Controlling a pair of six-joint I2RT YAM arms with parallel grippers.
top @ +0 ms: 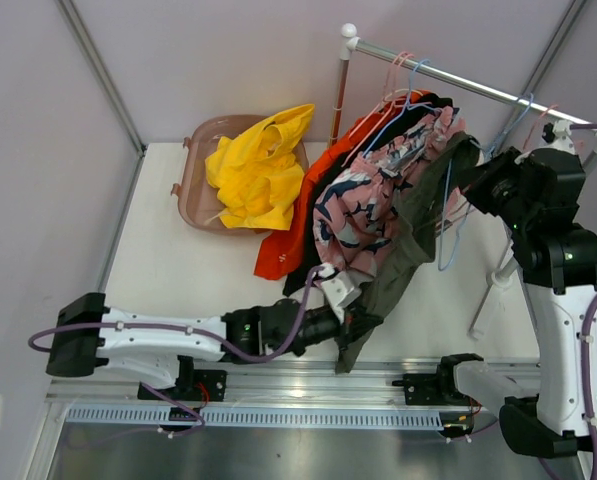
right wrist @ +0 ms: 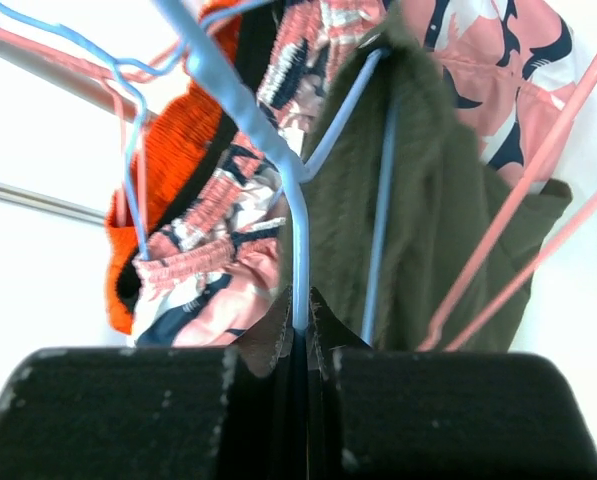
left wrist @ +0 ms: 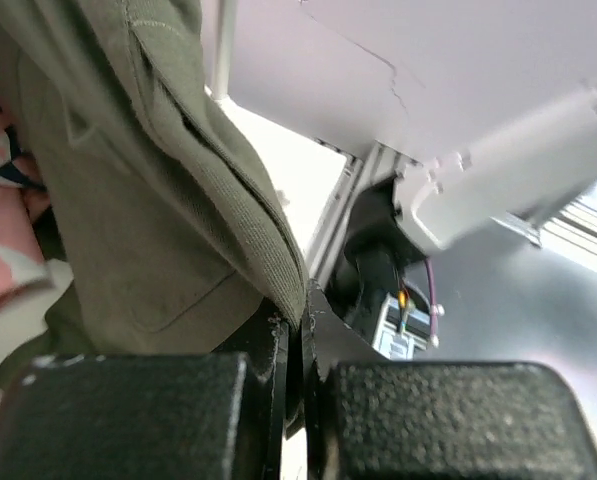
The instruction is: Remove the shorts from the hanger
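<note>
The dark olive-green shorts (top: 410,232) hang on a blue hanger (top: 446,225) from the rail (top: 458,82), beside the pink patterned shorts (top: 363,205), the black shorts and the orange shorts (top: 303,210). My left gripper (top: 363,325) is shut on the lower hem of the olive shorts (left wrist: 148,200). My right gripper (top: 475,180) is shut on the blue hanger wire (right wrist: 300,270), with the olive shorts (right wrist: 418,240) right behind it. The yellow shorts (top: 258,165) lie in a basket.
A brown plastic basket (top: 193,180) sits at the table's back left. Pink and blue wire hangers (top: 408,75) hang on the rail, whose white post (top: 343,80) stands behind the clothes. An aluminium rail (top: 278,385) runs along the near edge.
</note>
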